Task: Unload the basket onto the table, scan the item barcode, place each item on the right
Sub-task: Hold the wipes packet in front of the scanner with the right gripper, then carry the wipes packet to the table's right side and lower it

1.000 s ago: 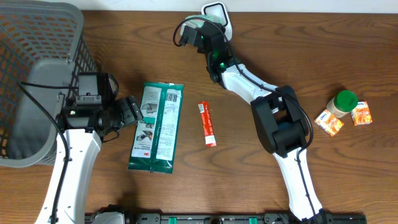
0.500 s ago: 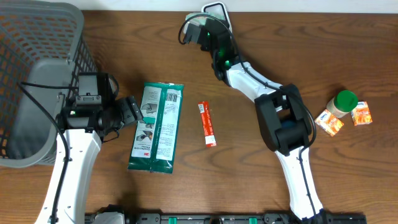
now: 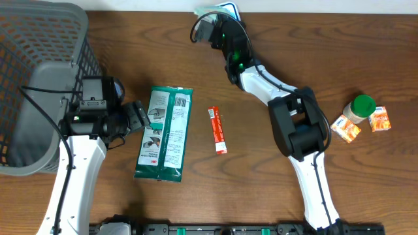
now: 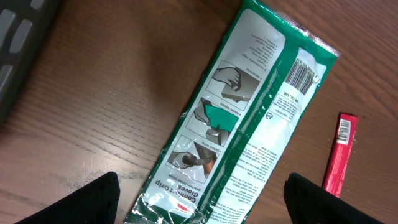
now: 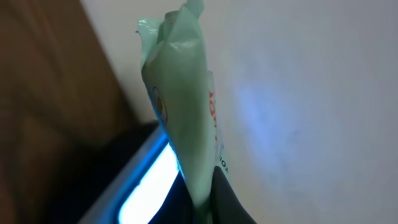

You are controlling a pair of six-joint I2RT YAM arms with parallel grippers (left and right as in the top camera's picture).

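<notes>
Right pincer (image 5: 204, 202): clamped on the lower edge of a pale green packet (image 5: 183, 112), at the top centre of the overhead view.
Pale green packet: sticks out from between the fingers, crumpled at its far end, with red print on one face. Its barcode cannot be made out.
Scanner (image 3: 230, 9): white, at the top edge of the overhead view, just right of the packet. In the right wrist view a blue light (image 5: 146, 180) glows at the lower left of the packet.
Left pincer (image 3: 138, 116): fingers spread wide and holding nothing, at the left of the overhead view, just beside the left edge of the glove pack (image 3: 164, 134).
Glove pack: green and white, flat on the counter (image 3: 261, 196) left of centre, with a barcode (image 4: 303, 74) showing near its upper end.
Red sachet (image 3: 217, 130): a narrow stick lying flat, near the glove pack's right side and apart from it.
Basket (image 3: 39, 85): grey mesh, in the upper left corner of the overhead view.
Jar (image 3: 359, 108): green lid, at the right of the overhead view, with an orange packet (image 3: 345, 128) at its lower left and a second orange packet (image 3: 379, 119) at its right.
</notes>
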